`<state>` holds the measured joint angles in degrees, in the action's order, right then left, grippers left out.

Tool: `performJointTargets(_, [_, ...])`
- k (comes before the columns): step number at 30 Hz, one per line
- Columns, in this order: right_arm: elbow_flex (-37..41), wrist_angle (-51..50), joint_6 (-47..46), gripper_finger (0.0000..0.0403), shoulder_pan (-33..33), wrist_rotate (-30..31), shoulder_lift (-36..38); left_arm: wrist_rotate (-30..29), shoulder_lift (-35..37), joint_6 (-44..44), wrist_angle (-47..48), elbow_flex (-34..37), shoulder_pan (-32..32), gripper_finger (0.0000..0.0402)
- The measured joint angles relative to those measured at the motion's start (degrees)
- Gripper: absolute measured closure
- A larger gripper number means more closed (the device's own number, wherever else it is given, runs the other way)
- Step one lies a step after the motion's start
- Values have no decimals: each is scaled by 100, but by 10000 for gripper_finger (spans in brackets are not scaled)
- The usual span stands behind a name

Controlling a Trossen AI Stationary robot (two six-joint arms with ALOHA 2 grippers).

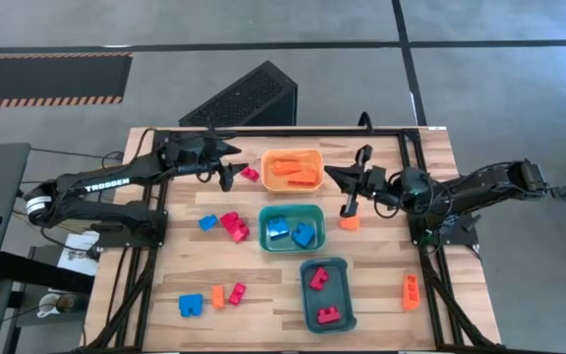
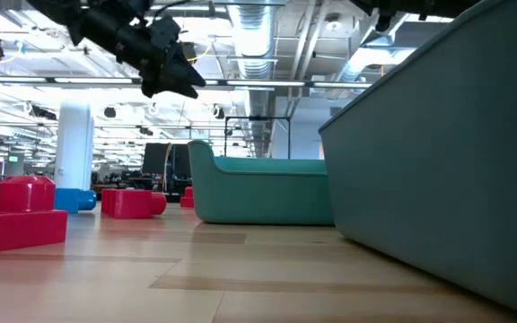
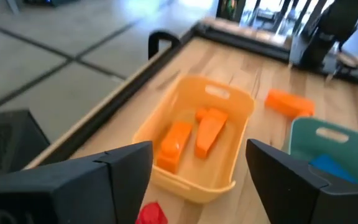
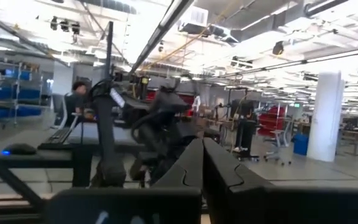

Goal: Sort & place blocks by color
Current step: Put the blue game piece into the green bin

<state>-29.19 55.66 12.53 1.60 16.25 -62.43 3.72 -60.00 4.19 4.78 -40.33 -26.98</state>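
Note:
My left gripper is open and empty, raised near the table's far left. A red block lies on the table just below it, and the orange tray with orange blocks is beyond its fingers. My right gripper is shut and empty, raised right of the orange tray and pointing level toward the table's left. An orange block lies on the table below it. Blue blocks sit in the green tray, red blocks in the teal tray.
Loose on the table are a blue block, red blocks, a blue block, an orange one, a red one and an orange block near the right edge. A black frame borders the table.

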Motion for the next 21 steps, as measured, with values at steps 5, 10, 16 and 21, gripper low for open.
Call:
performJointTargets(5, [0, -60, 9, 381, 93, -2, 3, -24, -780, 44, 579, -431, -17, 150])
performJointTargets(10, [4, -191, 162, 384, 229, 11, 263, -219, -1595, -80, 1295, -1007, -45, 149])
performJointTargets(16, [4, -890, 166, 384, 478, 11, 807, -771, -2299, -701, 2418, -1717, -149, 149])
performJointTargets(21, [4, -1412, 148, 381, 689, 16, 1155, -699, -2449, -1145, 2309, -1776, -411, 149])
